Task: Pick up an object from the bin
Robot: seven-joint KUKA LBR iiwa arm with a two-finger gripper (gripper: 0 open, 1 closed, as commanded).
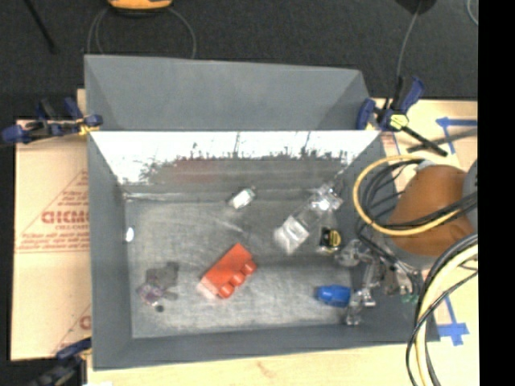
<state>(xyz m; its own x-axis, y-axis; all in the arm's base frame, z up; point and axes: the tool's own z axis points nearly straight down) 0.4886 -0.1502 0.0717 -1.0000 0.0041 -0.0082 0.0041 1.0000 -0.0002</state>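
Bin edges: the grey metal bin (105, 296) has sloping walls around a flat floor; the back wall is pale and scratched.
Open room: the things lie spread out, well apart from each other. Most of the floor's middle and front left is bare.
Right front corner: this is the tight place. The gripper (359, 299) is low here, close to the right wall and near the front wall.
Arm pose: the arm comes in over the right rim. Its orange cover (430, 207) sits above that wall with cables (378, 185) looped round it, and the wrist reaches down and toward the view's left.
Gripper state: I cannot tell if it is open or closed, or if it has hold of anything, because its metal parts overlap.
Blue object (331, 296): small and rounded, on the floor just beside the gripper on the view's left, perhaps touching it.
Red toy block (228, 270): studded, lying slantwise at the centre front, well apart from the gripper.
Clear wrapped piece (291, 233): behind the gripper, toward the middle.
Small black-and-yellow thing (328, 238): next to the clear wrapped piece, near the right wall.
Grey-purple thing (159, 284): at the front left, near the left wall.
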